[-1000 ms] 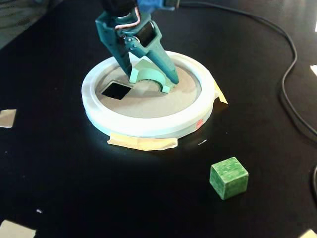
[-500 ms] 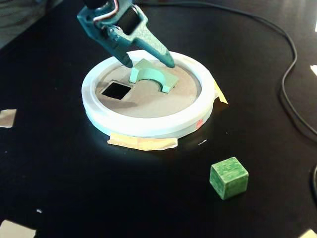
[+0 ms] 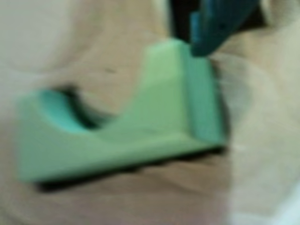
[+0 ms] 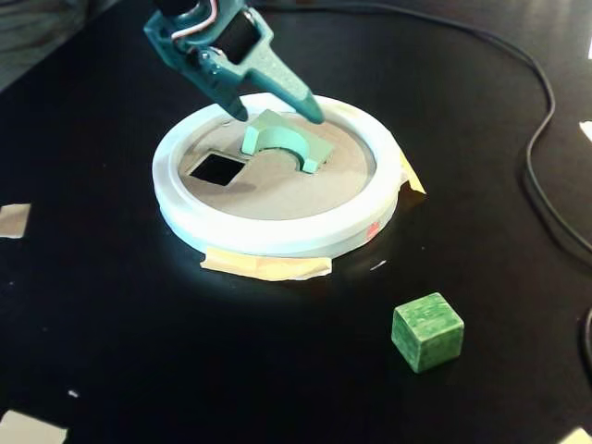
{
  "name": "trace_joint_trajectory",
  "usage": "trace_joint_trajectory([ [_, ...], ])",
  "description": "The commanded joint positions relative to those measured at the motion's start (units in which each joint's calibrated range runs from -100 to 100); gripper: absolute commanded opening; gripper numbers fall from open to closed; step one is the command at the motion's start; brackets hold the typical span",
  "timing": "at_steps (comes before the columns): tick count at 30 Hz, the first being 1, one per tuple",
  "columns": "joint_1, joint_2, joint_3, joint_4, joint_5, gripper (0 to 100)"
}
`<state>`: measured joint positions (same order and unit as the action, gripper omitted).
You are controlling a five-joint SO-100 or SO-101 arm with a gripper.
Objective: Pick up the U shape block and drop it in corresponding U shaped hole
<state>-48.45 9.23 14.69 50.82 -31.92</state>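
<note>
A black table [image 4: 139, 314] is seen in the fixed view, with a white round ring-rimmed lid [image 4: 277, 236] lying far of centre, held down by strips of tan tape [image 4: 266, 267] at its near edge and right side. A green cube [image 4: 426, 331] is set on the near right, well apart from the lid, and a black cable [image 4: 541, 139] is laid in a curve along the far right. Pale tape scraps [image 4: 13, 220] are stuck at the left edge and near-left corner.

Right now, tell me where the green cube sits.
In the fixed view, the green wooden cube sits on the black table at lower right, apart from the white round tray.
</note>
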Motion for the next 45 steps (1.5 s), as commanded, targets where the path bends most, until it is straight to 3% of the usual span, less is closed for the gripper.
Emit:
trace_joint_trajectory([
  [1, -1.9, -1.1, 0.1, -2.2, -1.1, 100],
  [4, -1.5, -1.1, -0.1, -2.4, -0.8, 100],
  [10, -0.4, 5.3, 0.0, -13.0, -0.6, 100],
  [28, 10.2, 8.1, -0.2, -13.8, 2.8, 100],
  [32, 10.4, 10.0, 0.0, -21.0, 3.1, 100],
  [36, 10.4, 9.9, 0.2, -21.3, 3.1, 100],
  [45, 8.6, -5.1, 17.2, -21.3, 2.6, 100],
])
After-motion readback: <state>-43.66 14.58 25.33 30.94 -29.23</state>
